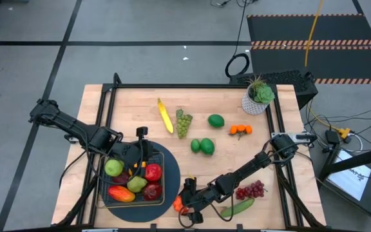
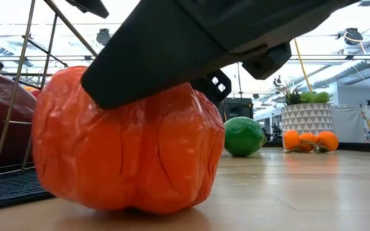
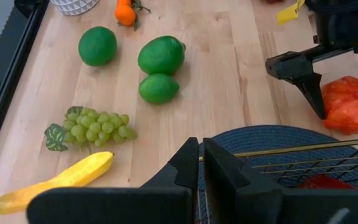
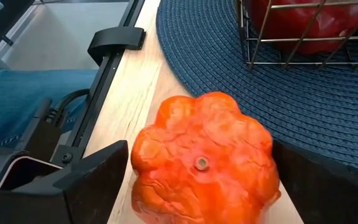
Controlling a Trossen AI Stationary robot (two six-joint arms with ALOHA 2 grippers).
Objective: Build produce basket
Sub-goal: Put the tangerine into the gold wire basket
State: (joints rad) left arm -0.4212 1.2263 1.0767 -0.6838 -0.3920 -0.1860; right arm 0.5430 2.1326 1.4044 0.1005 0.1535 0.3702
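- Right gripper [image 4: 197, 186] is down at the near edge of the table, fingers spread wide on either side of the orange pepper [image 4: 204, 165], which sits on the wood just beside the round dark mat [image 4: 229, 81]. The jaws straddle it but have not closed, so nothing is held yet; this looks like the line-up for a pick.
- The pepper sits with its stem dimple facing the wrist camera, so the fingers can likely close across its broad lobed body.
- Left gripper [image 3: 201, 168] hovers over the far rim of the basket [image 1: 134, 183], fingers pressed together and empty; it seems parked there, out of the other arm's way.
- The basket sits on the mat at the near left and already carries a green apple [image 1: 113, 168], a pear [image 1: 136, 185], red apples [image 1: 152, 172] and another reddish-orange piece; room is getting tight.
- Not yet in the basket, out on the table: banana [image 1: 165, 116], green grapes [image 1: 183, 122], limes [image 1: 203, 146], oranges [image 1: 240, 130], purple grapes [image 1: 251, 190] and cucumber [image 1: 238, 207].
- The potted plant [image 1: 258, 96] stands at the far right corner, well apart.
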